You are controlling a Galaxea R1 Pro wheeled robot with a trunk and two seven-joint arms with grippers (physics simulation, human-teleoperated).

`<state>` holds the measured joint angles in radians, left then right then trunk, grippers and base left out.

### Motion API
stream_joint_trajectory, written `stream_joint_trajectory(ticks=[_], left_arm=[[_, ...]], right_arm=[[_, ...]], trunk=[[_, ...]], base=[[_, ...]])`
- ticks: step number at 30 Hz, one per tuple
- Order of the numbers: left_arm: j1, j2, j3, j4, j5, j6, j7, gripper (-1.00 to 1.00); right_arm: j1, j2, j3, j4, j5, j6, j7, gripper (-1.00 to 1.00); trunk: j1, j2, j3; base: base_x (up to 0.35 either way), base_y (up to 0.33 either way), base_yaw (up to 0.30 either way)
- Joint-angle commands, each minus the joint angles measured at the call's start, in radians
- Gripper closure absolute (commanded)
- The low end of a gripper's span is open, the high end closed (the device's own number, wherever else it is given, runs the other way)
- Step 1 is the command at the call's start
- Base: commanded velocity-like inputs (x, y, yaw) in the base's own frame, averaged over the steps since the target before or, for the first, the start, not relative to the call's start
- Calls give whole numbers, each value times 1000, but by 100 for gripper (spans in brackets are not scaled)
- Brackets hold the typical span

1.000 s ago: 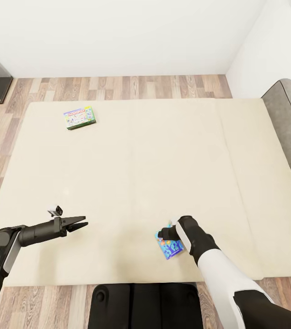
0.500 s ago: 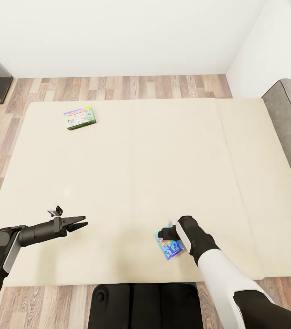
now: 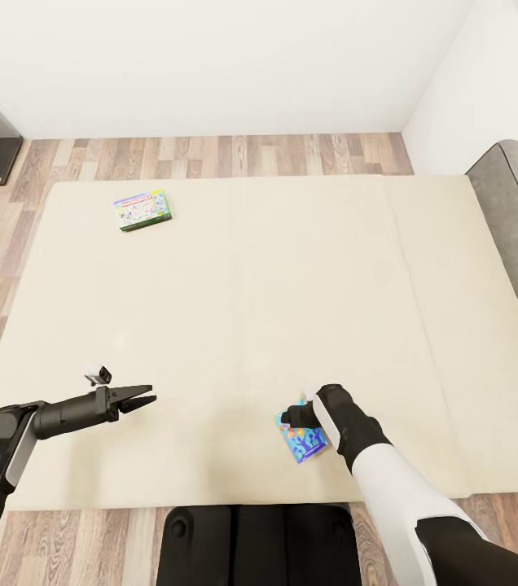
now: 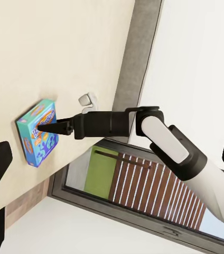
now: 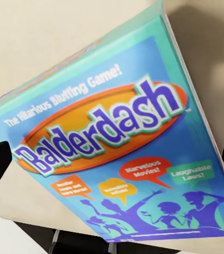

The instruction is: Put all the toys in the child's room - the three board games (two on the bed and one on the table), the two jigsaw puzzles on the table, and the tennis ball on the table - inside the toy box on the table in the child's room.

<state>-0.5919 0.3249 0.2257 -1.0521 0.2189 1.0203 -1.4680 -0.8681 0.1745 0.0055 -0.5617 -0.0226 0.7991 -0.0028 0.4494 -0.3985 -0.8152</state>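
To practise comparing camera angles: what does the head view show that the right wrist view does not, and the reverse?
Head view alone: the green-bordered board game far across the bed, the left gripper, and the wood floor. Right wrist view alone: the readable title "Balderdash" on the lid. Shared: the blue board game lying on the cream mattress.

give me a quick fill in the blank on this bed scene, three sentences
1. The blue board game at the right gripper has the title ____ printed on it.
2. Both board games lie on the cream ____.
3. The green-bordered board game lies nearer the robot's ____ arm.

Missing words: Balderdash; bed; left
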Motion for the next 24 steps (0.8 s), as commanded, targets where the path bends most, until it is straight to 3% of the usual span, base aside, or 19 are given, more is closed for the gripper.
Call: stream_joint_trajectory(ticks=[1, 24], left_arm=[[0, 0, 0, 0, 1, 11, -3, -100], [0, 0, 0, 0, 1, 11, -3, -100]], right_arm=[[0, 0, 1, -1, -2, 5, 0, -100], [0, 0, 2, -1, -2, 5, 0, -100]], trunk=[[1, -2, -1], [1, -2, -1]], base=[[0, 0, 0], [0, 21, 0]])
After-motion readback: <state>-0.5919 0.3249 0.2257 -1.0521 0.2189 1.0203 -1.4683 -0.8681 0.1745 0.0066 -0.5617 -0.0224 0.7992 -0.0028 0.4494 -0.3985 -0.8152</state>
